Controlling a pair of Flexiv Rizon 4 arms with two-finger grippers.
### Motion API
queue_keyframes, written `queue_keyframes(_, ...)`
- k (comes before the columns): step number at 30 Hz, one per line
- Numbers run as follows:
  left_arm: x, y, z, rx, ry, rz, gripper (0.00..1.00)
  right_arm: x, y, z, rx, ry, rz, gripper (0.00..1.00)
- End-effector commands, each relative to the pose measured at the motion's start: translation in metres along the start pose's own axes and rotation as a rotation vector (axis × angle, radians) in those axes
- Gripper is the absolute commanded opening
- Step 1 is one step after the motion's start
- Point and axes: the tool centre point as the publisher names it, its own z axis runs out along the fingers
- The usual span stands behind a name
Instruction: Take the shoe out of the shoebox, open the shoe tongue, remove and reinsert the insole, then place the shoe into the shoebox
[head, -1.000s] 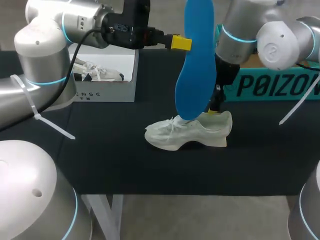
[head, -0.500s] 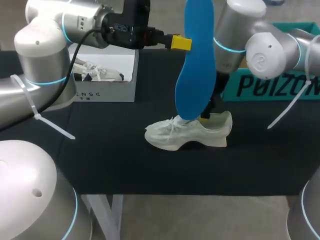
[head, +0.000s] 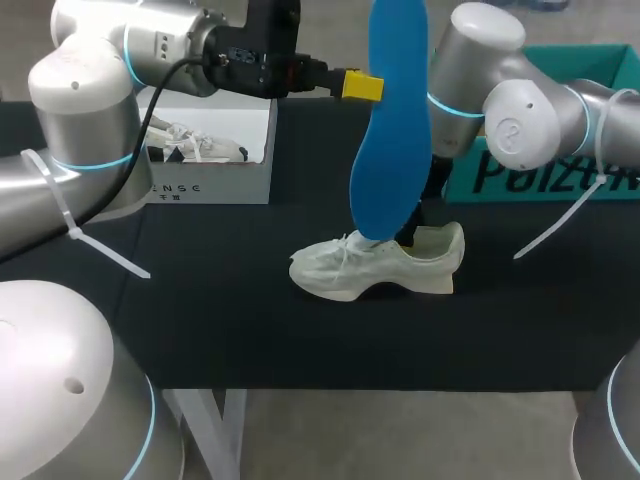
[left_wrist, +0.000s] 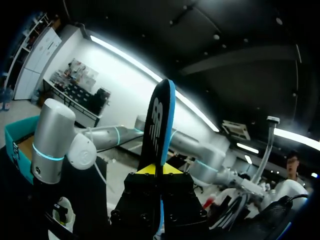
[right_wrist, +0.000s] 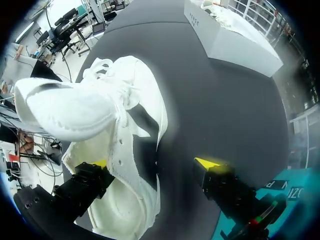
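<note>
over the table's middle, pinches the blue insole flat between the left gripper's yellow tips, near its upper end, broad end hanging down to the white shoe on the dark cloth. spreads the right gripper wide at the shoe's heel, not clamping it. probably bends easily and weighs little, so calls for a hold nearer mid-length while feeding; cannot make out the shoe's opening behind the insole from above.

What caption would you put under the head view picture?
Left gripper holds the blue insole upright above the white shoe.
</note>
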Motion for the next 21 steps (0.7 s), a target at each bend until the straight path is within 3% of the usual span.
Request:
queue_keyframes(1,0.000,0.000,0.000,0.000,0.000,0.000,0.00,-0.003,0.005,0.008,0.007,0.014,0.008,0.42)
queue_keyframes(4,0.000,0.000,0.000,0.000,0.000,0.000,0.00,-0.002,0.006,0.012,0.028,0.048,0.012,0.19)
queue_keyframes(5,0.000,0.000,0.000,0.000,0.000,0.000,0.00,-0.002,0.006,0.013,0.028,0.054,0.013,0.03)
queue_keyframes(6,0.000,0.000,0.000,0.000,0.000,0.000,0.00,-0.001,0.006,0.014,0.028,0.056,0.015,0.00)
queue_keyframes(21,0.000,0.000,0.000,0.000,0.000,0.000,0.00,0.007,0.010,0.013,0.021,0.095,-0.029,0.00)
